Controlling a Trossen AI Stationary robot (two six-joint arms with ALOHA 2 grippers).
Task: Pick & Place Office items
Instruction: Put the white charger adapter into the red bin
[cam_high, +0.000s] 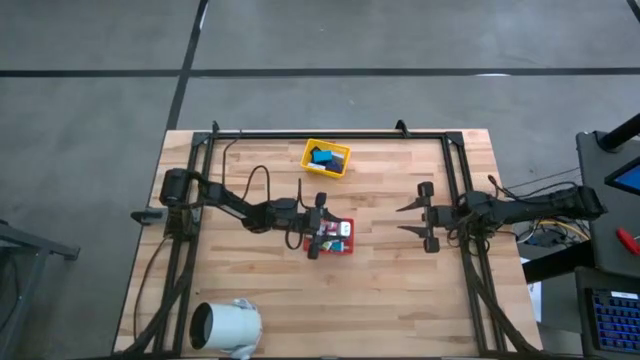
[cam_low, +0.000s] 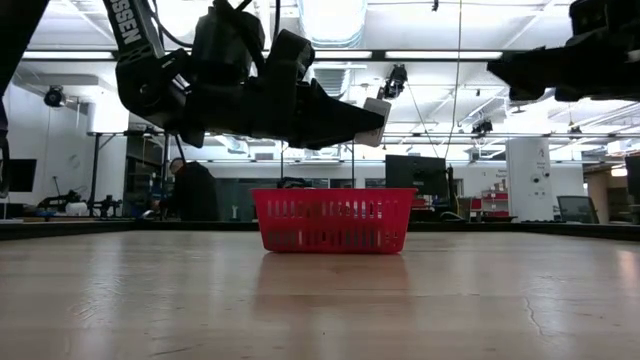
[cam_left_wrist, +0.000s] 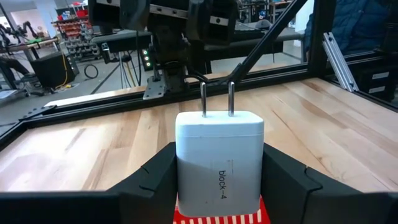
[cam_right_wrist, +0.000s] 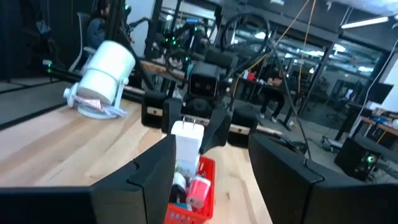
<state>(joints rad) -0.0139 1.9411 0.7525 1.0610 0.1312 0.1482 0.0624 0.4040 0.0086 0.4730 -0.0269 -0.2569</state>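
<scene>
left gripper (cam_high: 330, 232) hangs over the red tray (cam_high: 347, 246) mid-table, jaws pinching a white plug-in charger (cam_left_wrist: 218, 163) by its sides, prongs pointing up. charger sits above the tray, clear of the rim in the low view. more small items (cam_right_wrist: 194, 186) lie in the red tray, white and pink ones. yellow tray (cam_high: 326, 158) near the far edge holds blue pieces (cam_high: 324, 156). right gripper (cam_high: 403, 219) waits off to the right of the red tray, jaws spread, empty. white cylinder (cam_high: 226, 327) lies at the near left corner of the table (cam_high: 400, 300).
</scene>
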